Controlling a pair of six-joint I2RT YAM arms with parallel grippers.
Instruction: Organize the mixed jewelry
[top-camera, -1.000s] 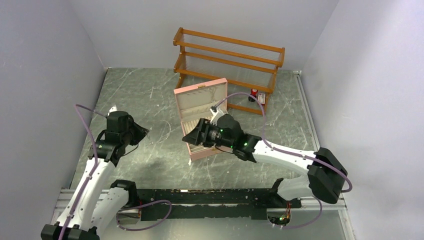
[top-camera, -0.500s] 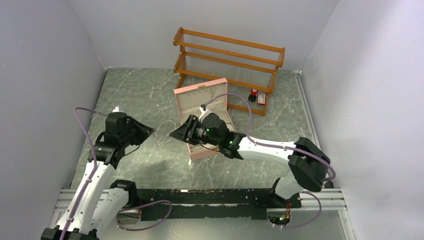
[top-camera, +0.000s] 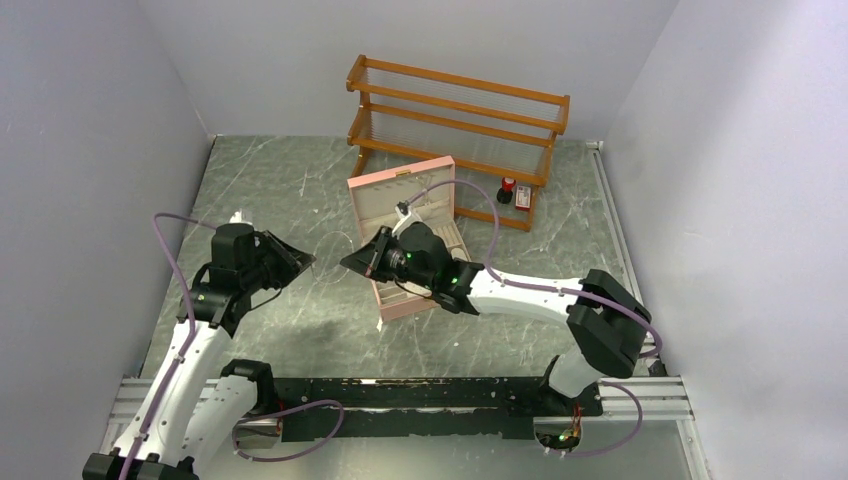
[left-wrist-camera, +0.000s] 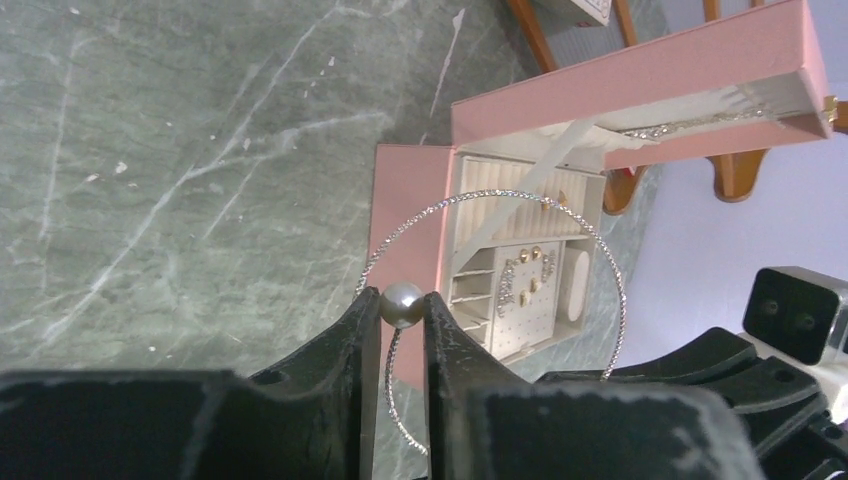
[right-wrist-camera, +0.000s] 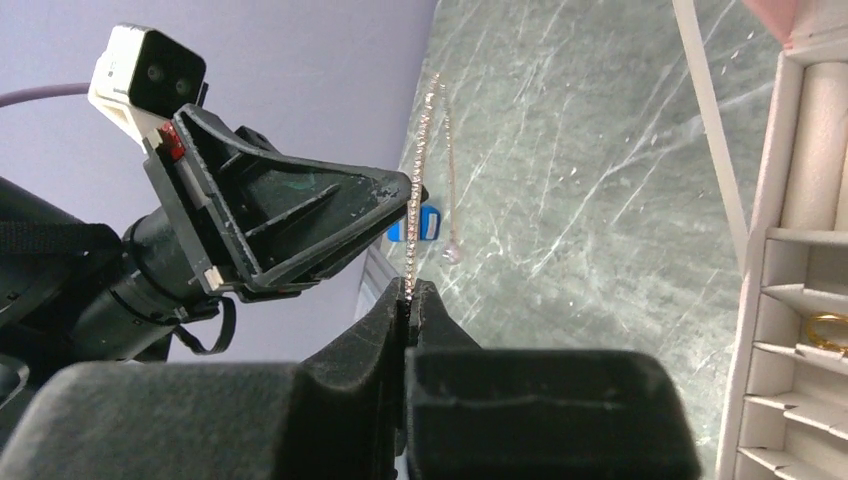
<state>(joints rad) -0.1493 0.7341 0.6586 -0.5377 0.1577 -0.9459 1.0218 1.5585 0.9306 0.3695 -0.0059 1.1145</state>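
Observation:
A thin silvery chain necklace (left-wrist-camera: 500, 193) with a grey pearl (left-wrist-camera: 402, 304) hangs in a loop above the table, between the two arms. My left gripper (left-wrist-camera: 402, 312) is shut on the pearl. My right gripper (right-wrist-camera: 408, 288) is shut on the chain (right-wrist-camera: 422, 170), just to the right of the left gripper (right-wrist-camera: 300, 215). In the top view the left gripper (top-camera: 303, 262) and the right gripper (top-camera: 350, 262) nearly meet left of the open pink box (top-camera: 410, 200). The box trays hold earring bits (left-wrist-camera: 525, 275) and a gold ring (right-wrist-camera: 830, 328).
A wooden rack (top-camera: 455, 110) stands at the back. A small red-and-black bottle (top-camera: 508, 185) sits by its right foot. A small blue object (right-wrist-camera: 425, 222) lies on the marble table (top-camera: 290, 190) below the chain. Grey walls close in both sides.
My right arm swung left from over the box to the left gripper and closed its jaws on the chain. The left gripper edged slightly right, still holding the pearl.

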